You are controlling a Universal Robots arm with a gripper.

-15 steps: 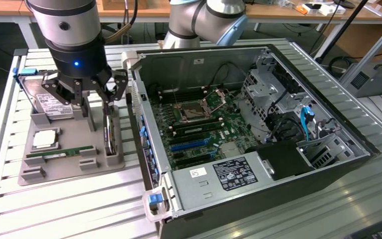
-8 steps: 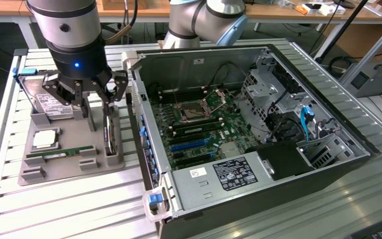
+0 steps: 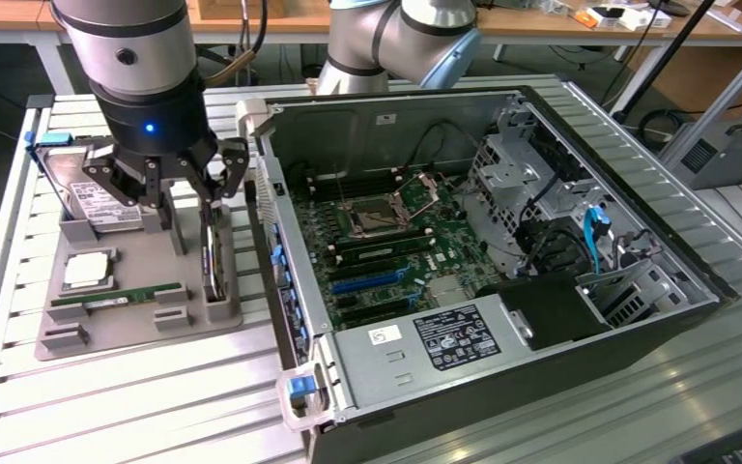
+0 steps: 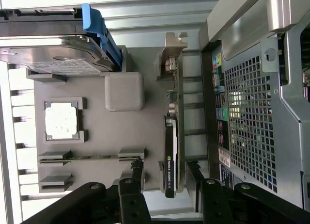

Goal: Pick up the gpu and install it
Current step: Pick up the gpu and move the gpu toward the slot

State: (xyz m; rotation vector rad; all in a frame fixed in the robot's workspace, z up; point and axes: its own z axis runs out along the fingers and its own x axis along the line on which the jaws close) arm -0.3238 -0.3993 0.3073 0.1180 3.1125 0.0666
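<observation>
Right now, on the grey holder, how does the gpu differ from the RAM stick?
The gpu is thicker, with a black cooler; the RAM stick is thin and green. The open gripper straddles the gpu; the RAM stick sits apart. The gpu runs crosswise to the RAM stick. Both stand on edge in the grey holder.

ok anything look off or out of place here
Nothing stands out: the gpu stands on edge in its slot on the grey tray, with the open gripper straddling it.
</observation>
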